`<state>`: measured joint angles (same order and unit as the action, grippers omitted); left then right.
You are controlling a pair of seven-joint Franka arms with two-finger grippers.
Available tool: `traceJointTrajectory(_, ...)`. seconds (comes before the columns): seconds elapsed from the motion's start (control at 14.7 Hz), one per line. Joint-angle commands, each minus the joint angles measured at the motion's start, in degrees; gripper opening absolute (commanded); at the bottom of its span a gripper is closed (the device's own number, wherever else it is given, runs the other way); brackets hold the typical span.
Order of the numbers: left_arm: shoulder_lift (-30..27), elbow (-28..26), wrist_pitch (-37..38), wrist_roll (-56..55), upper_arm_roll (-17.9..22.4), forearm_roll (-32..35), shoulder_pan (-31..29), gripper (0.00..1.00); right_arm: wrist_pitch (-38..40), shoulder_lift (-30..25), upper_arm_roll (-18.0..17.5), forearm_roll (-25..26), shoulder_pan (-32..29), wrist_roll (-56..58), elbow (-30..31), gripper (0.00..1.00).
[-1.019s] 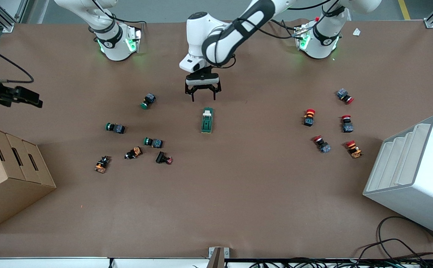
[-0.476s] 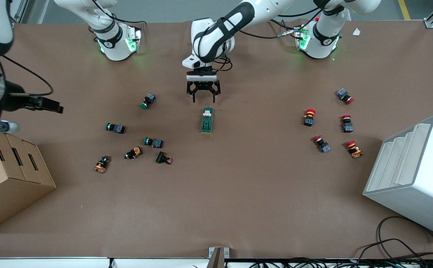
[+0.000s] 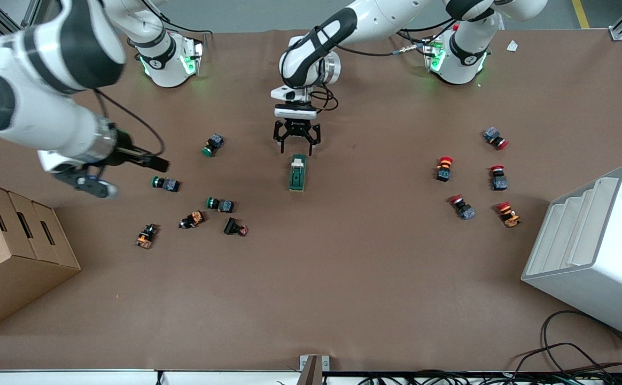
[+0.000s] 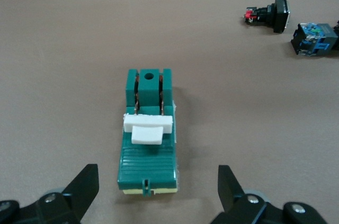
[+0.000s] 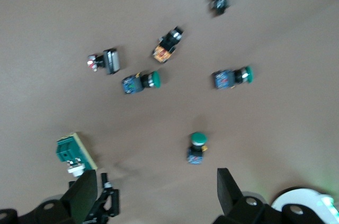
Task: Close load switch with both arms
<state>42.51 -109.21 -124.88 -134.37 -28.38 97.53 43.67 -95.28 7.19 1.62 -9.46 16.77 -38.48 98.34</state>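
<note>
Both arms close in over the surface

The left pincer [image 3: 296,147] now hangs lower, just above the load switch [image 3: 297,172], its fingers [image 4: 85,187] spread wide at the switch's end nearest the bases. The right pincer [image 3: 153,162] swings in from the surface's edge at the right arm's end toward the green push-buttons [image 3: 165,183].

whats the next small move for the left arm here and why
Probably lower the left gripper straight down a little toward the load switch. Its fingers are open and sit just past the switch's white-lever end, not touching it. The right gripper is up over the green push-buttons.
</note>
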Motion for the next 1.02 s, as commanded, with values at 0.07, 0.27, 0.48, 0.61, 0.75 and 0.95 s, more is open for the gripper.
traceJointTrajectory(0.07,0.03,-0.30,1.22,-1.33,0.43,3.97,0.10,0.99,-8.76,-0.77,0.58,-3.55,6.15,-8.09,7.19,1.00)
traceJointTrajectory(0.27,0.99,-0.22,1.31,-5.80,1.66,8.89,0.36,0.99,-17.80,-0.42,0.58,-6.18,11.43,-8.54,13.43,1.00)
traceJointTrajectory(0.48,3.28,-0.13,5.87,-8.80,1.66,12.50,0.45,0.99,-25.02,3.87,0.58,-7.24,16.78,-13.53,15.30,1.00)
traceJointTrajectory(0.61,3.55,-0.04,6.05,-8.98,1.66,12.86,0.54,0.99,-29.50,7.47,0.58,-7.33,20.12,-16.35,15.30,1.00)
traceJointTrajectory(0.75,3.81,0.22,6.14,-8.98,1.66,12.78,0.71,0.99,-34.95,10.81,0.58,-7.33,23.21,-19.60,15.30,1.00)
traceJointTrajectory(0.95,4.25,0.49,6.67,-9.42,1.66,12.78,1.68,0.99,-40.23,14.16,0.49,-7.68,26.64,-23.21,15.30,1.00)
